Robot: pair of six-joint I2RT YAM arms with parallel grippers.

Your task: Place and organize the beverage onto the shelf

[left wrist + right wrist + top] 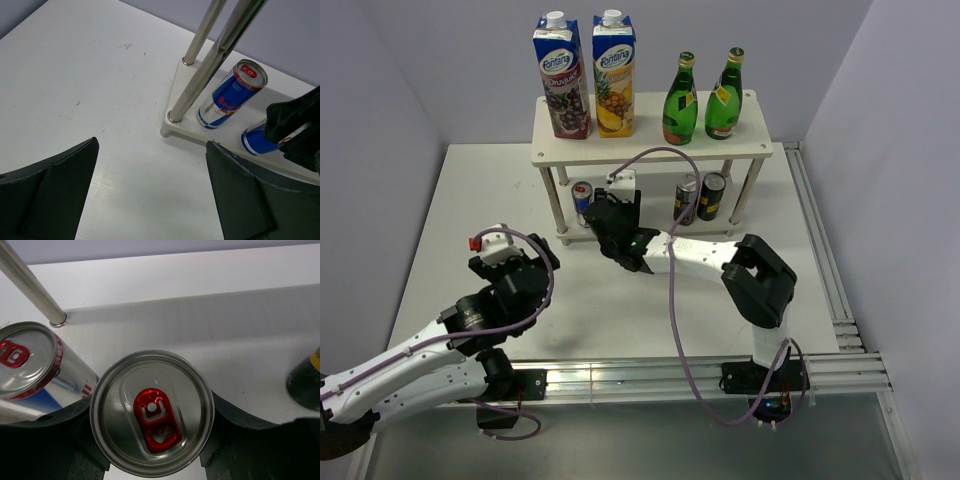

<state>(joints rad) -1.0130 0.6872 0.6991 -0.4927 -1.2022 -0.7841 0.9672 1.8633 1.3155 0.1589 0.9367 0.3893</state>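
Our right gripper (612, 212) is clamped on a slim blue-and-silver can (152, 412), upright at the front of the lower board of the shelf (650, 152), just beside a second slim can (25, 365) to its left. Two dark cans (687, 198) stand further right on that board, while green bottles (680, 100) and juice cartons (561, 80) stand on top. At the lower left, our left gripper (150, 187) hangs over the table (75, 75), fingers apart, holding nothing
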